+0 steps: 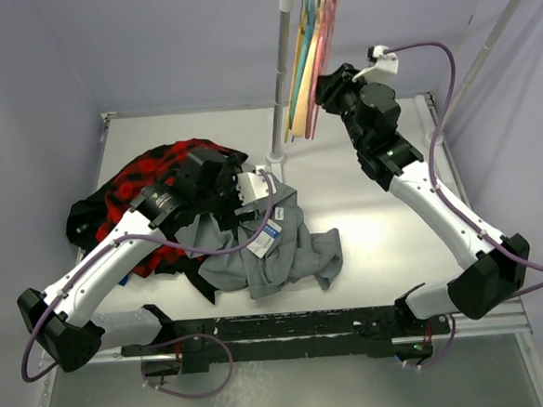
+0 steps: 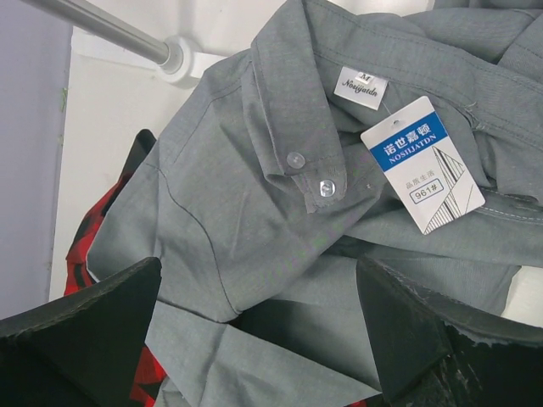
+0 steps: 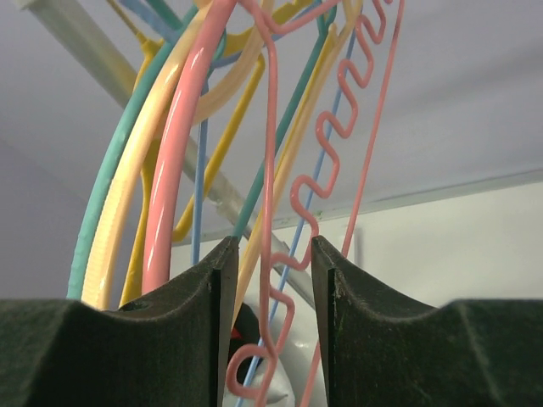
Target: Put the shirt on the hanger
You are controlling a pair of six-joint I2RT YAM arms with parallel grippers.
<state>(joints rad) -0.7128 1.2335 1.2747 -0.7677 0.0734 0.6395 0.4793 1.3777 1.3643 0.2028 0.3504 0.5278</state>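
The grey shirt [image 1: 265, 250] lies crumpled on the table, collar up, with its white-and-blue tag [image 2: 422, 165] showing. My left gripper [image 1: 229, 199] hovers well above it, open and empty. In the left wrist view its jaws [image 2: 259, 288] stand wide apart over a fold of the shirt [image 2: 254, 195] below the collar buttons. My right gripper [image 1: 324, 88] is raised at the rack. In the right wrist view it [image 3: 270, 254] is open, with the thin pink wire hanger [image 3: 271, 170] hanging between the jaws. The hanger [image 1: 328, 41] still hangs on the rail.
A red-and-black plaid shirt [image 1: 148, 175] and a black garment [image 1: 82, 221] lie left of the grey shirt. The rack's upright pole [image 1: 281, 72] stands on its base [image 1: 273, 157] behind the shirt. Thicker yellow, teal and orange hangers [image 1: 304, 61] hang beside the pink one.
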